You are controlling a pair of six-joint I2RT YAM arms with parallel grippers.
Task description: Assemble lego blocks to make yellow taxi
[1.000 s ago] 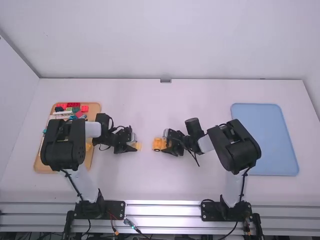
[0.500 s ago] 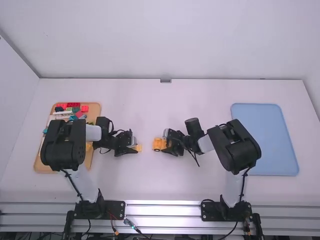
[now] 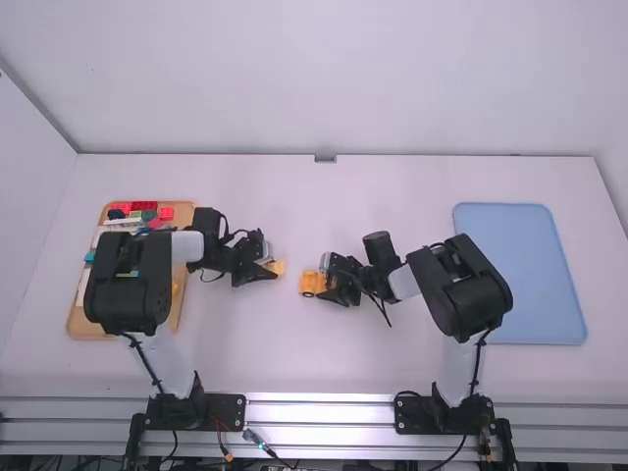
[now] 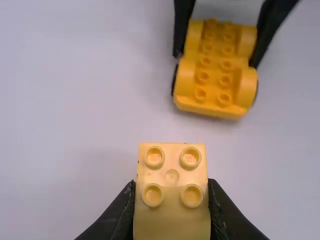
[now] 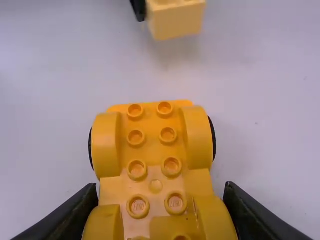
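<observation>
My left gripper (image 3: 269, 271) is left of the table's middle, shut on a pale yellow brick (image 3: 279, 267). In the left wrist view the studded brick (image 4: 171, 175) sits between the fingers of that gripper (image 4: 171, 200). Just right of it, the orange-yellow car base (image 3: 312, 284) has my right gripper (image 3: 329, 287) shut on it. Seen from the right wrist, the car base (image 5: 152, 150), with rows of studs, fenders and black wheels, lies between the fingertips of this gripper (image 5: 160, 200). A gap separates brick and car base.
On the left, a wooden tray (image 3: 86, 324) holds several coloured blocks, partly under the left arm. A blue tray (image 3: 520, 275) lies on the right side of the white table (image 3: 392, 363).
My left gripper has moved away from the camera and slightly right with the pale yellow brick, closer to the car base. The right arm and car base have stayed still.
</observation>
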